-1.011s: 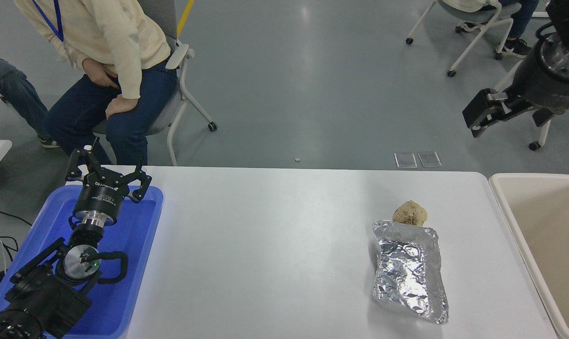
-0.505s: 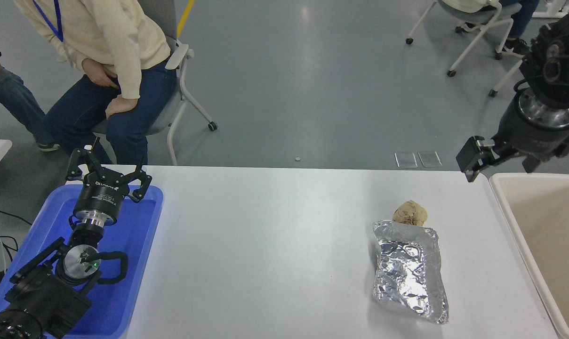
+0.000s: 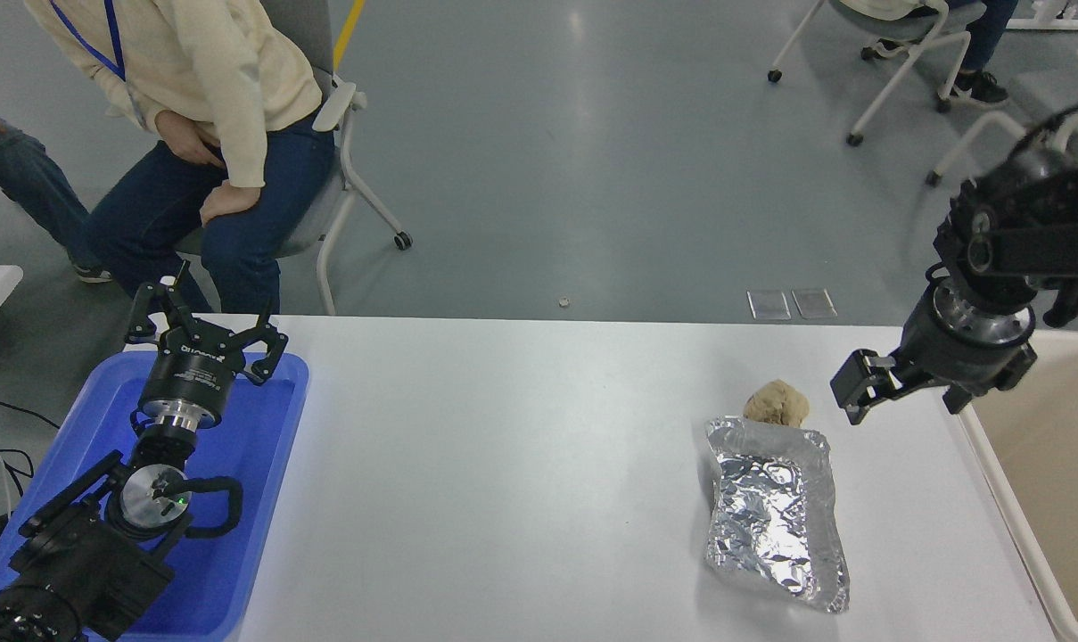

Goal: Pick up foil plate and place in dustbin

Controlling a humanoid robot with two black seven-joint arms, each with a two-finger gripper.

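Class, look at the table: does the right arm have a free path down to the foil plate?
Probably yes. The right claw hangs above and beside the foil plate, with nothing between them. Only a tan lump touches the plate's far edge.

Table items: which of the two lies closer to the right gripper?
The small tan lump, just beyond the far end of the foil plate. The right gripper hovers beside it.

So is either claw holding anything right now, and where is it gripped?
Nothing is held. The right claw hangs empty above the table, apart from the foil plate; the left claw sits open and empty over the blue tray.
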